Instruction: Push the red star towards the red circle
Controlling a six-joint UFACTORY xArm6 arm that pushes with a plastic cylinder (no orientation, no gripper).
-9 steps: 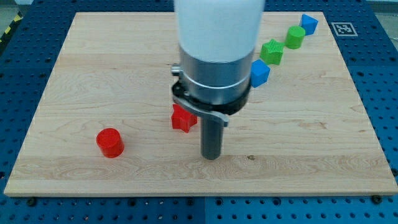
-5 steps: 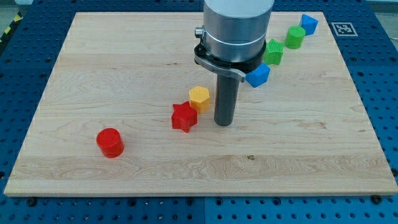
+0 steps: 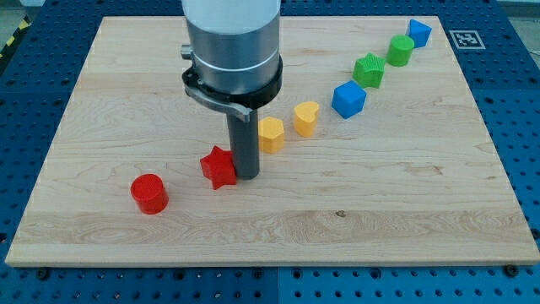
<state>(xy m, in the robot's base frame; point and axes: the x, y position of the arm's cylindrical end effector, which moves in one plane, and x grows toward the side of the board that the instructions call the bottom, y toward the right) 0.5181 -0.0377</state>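
Eight blocks on the wooden board [image 3: 101, 101], counted by colour: two red, two yellow, two blue, two green.

Red: one red star [image 3: 219, 167], one red circle [image 3: 149, 193]. Star lying flat, points out, solid bright red, upper face level, with a darker shaded side toward the view's bottom. Placed toward the view's right of the red circle and slightly higher in the view, near it but clearly apart, bare wood between.

Yellow: one yellow hexagon [image 3: 272, 134], up and right of the red star, near it; one yellow heart [image 3: 306, 118], further along the same line.

Blue: one blue block [image 3: 348, 99] beyond the heart; one blue block [image 3: 419, 32] at the far end of the row, near the board's top right corner.

Green: one green star-like block [image 3: 369, 70], one green cylinder [image 3: 401, 51], both between the two blues.

Tool: plain rod, no jaws, holding nothing. My tip [image 3: 246, 175] down at the board, pressed against the red star's right side.
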